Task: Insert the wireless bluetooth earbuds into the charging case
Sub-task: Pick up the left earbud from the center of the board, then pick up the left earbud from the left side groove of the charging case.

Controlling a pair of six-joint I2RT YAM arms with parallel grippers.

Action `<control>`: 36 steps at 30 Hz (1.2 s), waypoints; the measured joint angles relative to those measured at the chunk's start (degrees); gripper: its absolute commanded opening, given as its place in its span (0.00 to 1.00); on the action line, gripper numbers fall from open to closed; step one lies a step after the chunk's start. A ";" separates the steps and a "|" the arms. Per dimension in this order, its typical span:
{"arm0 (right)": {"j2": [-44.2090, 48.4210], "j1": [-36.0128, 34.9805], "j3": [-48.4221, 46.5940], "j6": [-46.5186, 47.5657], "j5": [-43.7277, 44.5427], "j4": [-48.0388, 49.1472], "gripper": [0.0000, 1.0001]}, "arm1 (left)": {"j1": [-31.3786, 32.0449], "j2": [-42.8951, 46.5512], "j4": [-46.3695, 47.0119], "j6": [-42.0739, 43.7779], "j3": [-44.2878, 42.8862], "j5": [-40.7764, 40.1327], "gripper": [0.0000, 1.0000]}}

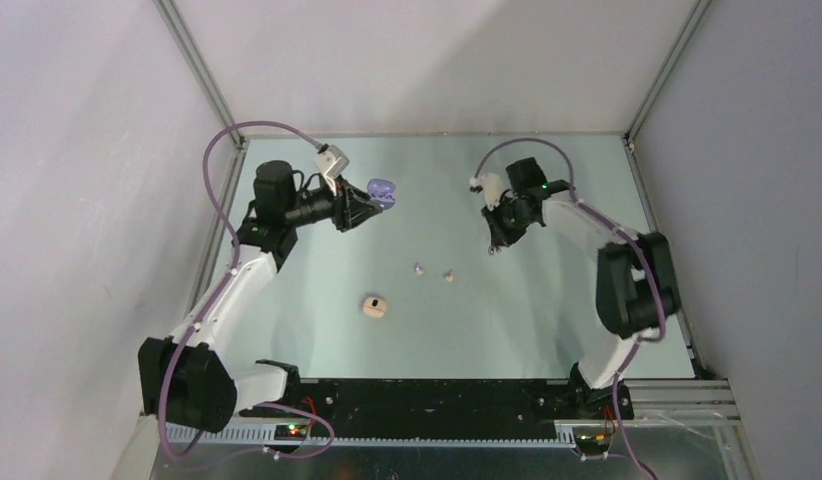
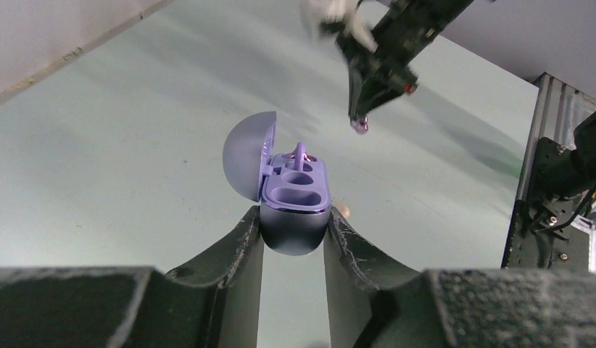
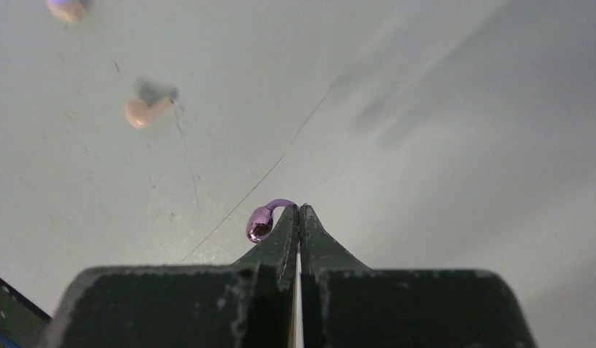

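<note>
From my remote station, pale grey walls (image 1: 77,150) box in the cell on three sides, joined at the back corners by aluminium posts (image 1: 199,62). The table (image 1: 547,330) carries a pale green mat; the right wrist view shows fine scratches and small marks on it. A black rail (image 1: 427,395) runs along the near edge, where both bases are bolted.

The left arm (image 1: 227,290) reaches up the left side and the right arm (image 1: 632,285) curls in from the right, the two ends well apart.

The left gripper (image 2: 294,235) clamps the purple charging case (image 2: 295,196) by its rounded body, off the mat, lid (image 2: 248,156) swung open to the left. One purple earbud stands in the case's far well (image 2: 300,154), and the near well sits bare.

A cream case (image 1: 375,306) lies alone on the mat near the centre, nearer the bases than the loose buds.

The right gripper (image 3: 298,214) has its fingers pinched together on the stem of a second purple earbud (image 3: 262,221), which juts out to the left of the tips, clear of the mat.

Two buds lie loose between the arms, side by side but apart: a cream earbud (image 1: 418,268) with a purplish tip and a plain cream earbud (image 1: 449,275).
</note>
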State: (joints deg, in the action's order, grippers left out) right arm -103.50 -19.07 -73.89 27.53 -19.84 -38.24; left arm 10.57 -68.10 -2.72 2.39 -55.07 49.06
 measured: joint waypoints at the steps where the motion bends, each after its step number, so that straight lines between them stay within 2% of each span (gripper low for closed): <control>1: 2.73 0.37 0.63 -1.51 0.35 1.27 0.00 | 0.44 -0.92 0.70 -0.24 -0.02 -0.04 0.00; 5: 12.15 1.31 2.19 -7.89 2.12 6.14 0.00 | 1.97 -4.22 2.62 -1.51 -0.02 -0.48 0.00; 10: 18.75 1.05 4.33 -17.70 7.41 12.50 0.00 | 3.72 -6.45 4.55 -2.93 -0.52 -1.11 0.00; 15: 24.15 -4.28 5.77 -24.63 19.06 20.96 0.00 | 7.08 -9.64 8.70 -5.46 -2.58 -3.26 0.00; 20: 29.57 -12.72 5.79 -28.17 28.57 34.07 0.00 | 11.45 -13.66 13.68 -8.76 -5.44 -7.61 0.00; 27: 31.67 -17.66 5.79 -30.56 33.35 46.12 0.00 | 14.29 -15.69 17.66 -11.15 -8.07 -11.32 0.00; 36: 30.80 -21.62 5.79 -33.27 38.27 52.94 0.00 | 14.51 -14.64 25.46 -13.55 -6.80 -15.10 0.00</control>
State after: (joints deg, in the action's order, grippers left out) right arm -72.71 -40.69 -68.10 -5.74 18.44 14.70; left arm 25.08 -82.74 22.74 -11.16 -61.87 33.95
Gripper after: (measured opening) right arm 0.008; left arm 0.353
